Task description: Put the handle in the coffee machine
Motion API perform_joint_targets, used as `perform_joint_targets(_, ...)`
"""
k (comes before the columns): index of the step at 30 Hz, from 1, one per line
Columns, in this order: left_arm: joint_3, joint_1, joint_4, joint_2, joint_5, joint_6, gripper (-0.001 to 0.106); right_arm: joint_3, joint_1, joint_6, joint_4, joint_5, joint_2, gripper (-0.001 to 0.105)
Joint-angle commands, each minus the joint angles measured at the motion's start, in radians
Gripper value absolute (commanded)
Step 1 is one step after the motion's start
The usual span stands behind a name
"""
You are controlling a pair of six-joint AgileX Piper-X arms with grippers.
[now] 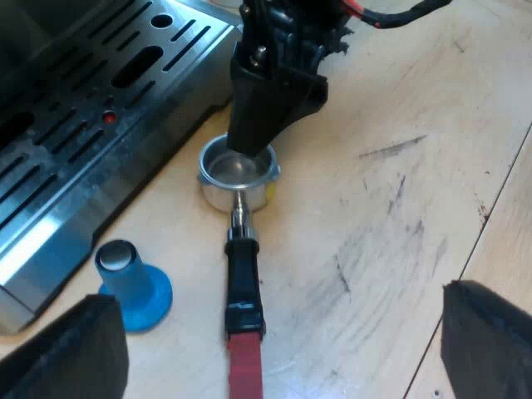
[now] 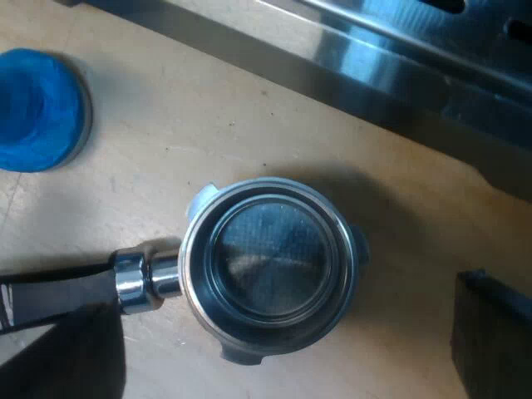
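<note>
Beside the espresso machine (image 1: 83, 125), on the table (image 1: 399, 208), lies the metal holder (image 1: 239, 170), handle (image 1: 243, 283) toward six o'clock, blue tamper (image 1: 133, 287) at eight; the right gripper (image 1: 251, 141) hovers over its basket, fingers spread, the left gripper (image 1: 281, 345) likewise released.

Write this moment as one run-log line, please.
holder: loose on table | right end effector: open, over its basket | left end effector: open, holding nothing | blue tamper: beside machine

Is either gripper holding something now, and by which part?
Nothing is held. The right gripper hangs open over the metal holder, its fingers not closed on it; the left gripper is open and empty.
</note>
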Motion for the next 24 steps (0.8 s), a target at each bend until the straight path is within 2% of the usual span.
perform_joint_targets(1, 0.001, 0.001, -0.001, -0.003, -0.009, -0.01, 0.078, -0.023, -0.005, -0.057, 0.006, -0.013, 0.03, 0.081)
perform_joint_targets(12, 0.001, 0.001, -0.001, -0.003, -0.009, -0.01, 0.078, -0.075, -0.005, -0.143, 0.006, -0.03, 0.151, 0.081)
perform_joint_targets(20, 0.001, 0.001, -0.001, -0.003, -0.009, -0.01, 0.078, -0.075, -0.005, -0.15, -0.017, -0.038, 0.209, 0.081)
perform_joint_targets(24, 0.001, 0.001, -0.001, -0.003, -0.009, -0.01, 0.078, -0.075, -0.005, -0.15, -0.034, -0.08, 0.227, 0.081)
